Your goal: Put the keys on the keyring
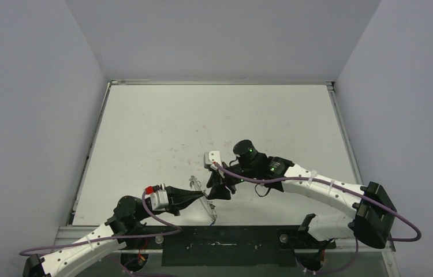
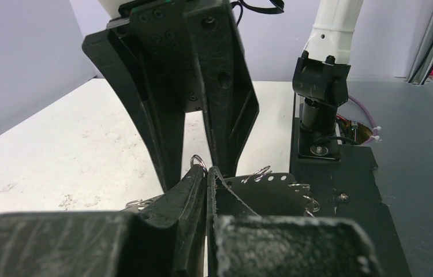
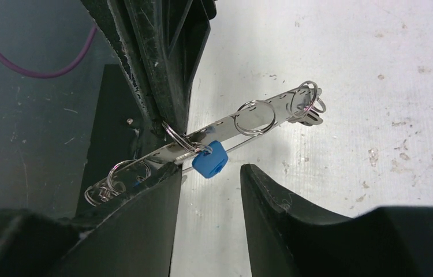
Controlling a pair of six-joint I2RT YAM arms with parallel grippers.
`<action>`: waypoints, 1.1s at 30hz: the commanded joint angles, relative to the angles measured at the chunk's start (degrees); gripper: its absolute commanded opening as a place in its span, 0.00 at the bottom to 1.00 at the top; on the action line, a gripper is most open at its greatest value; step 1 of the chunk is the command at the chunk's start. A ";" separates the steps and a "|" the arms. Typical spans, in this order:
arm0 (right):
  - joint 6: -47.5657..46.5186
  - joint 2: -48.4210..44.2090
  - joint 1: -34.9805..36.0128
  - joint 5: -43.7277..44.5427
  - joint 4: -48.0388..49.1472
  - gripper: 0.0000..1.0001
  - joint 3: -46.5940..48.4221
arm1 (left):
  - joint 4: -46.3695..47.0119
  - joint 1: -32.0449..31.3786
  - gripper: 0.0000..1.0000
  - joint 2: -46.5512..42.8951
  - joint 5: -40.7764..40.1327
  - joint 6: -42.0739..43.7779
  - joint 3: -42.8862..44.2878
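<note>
Scuffed white surface [image 1: 202,115] boxed in by plain grey walls, and down at its near edge the left claw [image 1: 198,195] is clamped tight on the keyring [image 3: 249,118], holding it up off the surface. A blue-capped key [image 3: 209,160] hangs from one of the small loops right beside that grip. The right claw [image 3: 209,173] has its fingers spread, with the key in the gap between them, not pinched as far as I can see.
</note>
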 commanded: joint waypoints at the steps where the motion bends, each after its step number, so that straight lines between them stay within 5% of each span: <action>1: -1.27 -3.40 -0.42 1.20 4.79 0.46 -0.64 | 4.92 -0.16 0.00 -0.40 0.87 -1.10 0.52; 6: -0.58 -2.77 -0.41 0.05 5.73 0.46 -0.38 | 4.87 -0.17 0.00 -0.40 0.81 -1.16 0.50; 14: 1.82 -4.98 -1.70 11.01 4.62 0.52 -1.99 | -0.57 -0.16 0.00 -0.34 -3.76 0.13 1.79; 25: 9.47 -13.39 -8.20 26.51 8.78 0.94 -9.77 | -6.66 -0.08 0.00 10.28 -15.16 7.13 8.17; 33: 12.38 -15.88 -14.06 28.09 7.29 1.00 -11.98 | 0.06 0.17 0.00 26.05 -20.78 11.52 11.92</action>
